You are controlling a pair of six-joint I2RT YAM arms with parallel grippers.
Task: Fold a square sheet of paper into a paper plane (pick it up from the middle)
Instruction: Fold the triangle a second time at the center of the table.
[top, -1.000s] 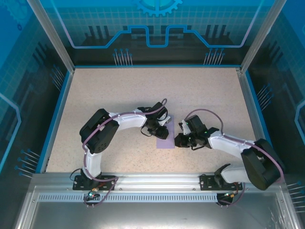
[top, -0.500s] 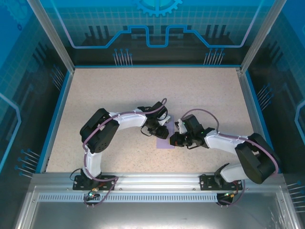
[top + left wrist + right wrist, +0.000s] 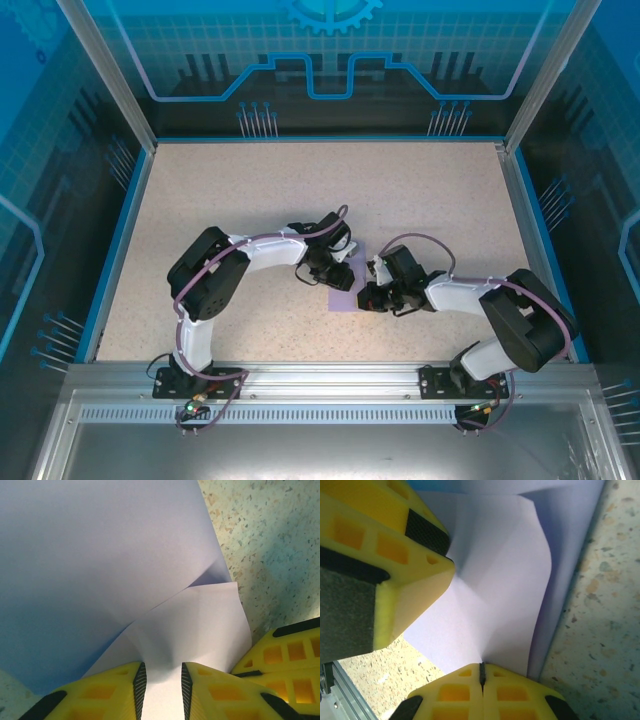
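The pale lilac square sheet of paper [image 3: 343, 298] lies on the speckled table between both grippers. In the left wrist view the sheet [image 3: 100, 555] shows one corner flap folded over and raised. My left gripper [image 3: 334, 268] [image 3: 160, 669] rests on it with its jaws a little apart, and the paper runs through the gap. My right gripper [image 3: 367, 295] [image 3: 481, 666] is shut, pinching the edge of the lifted flap [image 3: 495, 580]. The yellow fingers [image 3: 395, 565] of the left gripper stand close by on the same flap. No paper plane shape can be seen.
The speckled table [image 3: 300, 190] is bounded by a blue rim [image 3: 115, 250] and clear walls. An aluminium rail [image 3: 320, 385] with the arm bases runs along the near edge. The two grippers stand nearly touching over the sheet.
The right arm has slid left onto the sheet's right edge and its jaws have closed on the flap. The left arm has stayed where it was.
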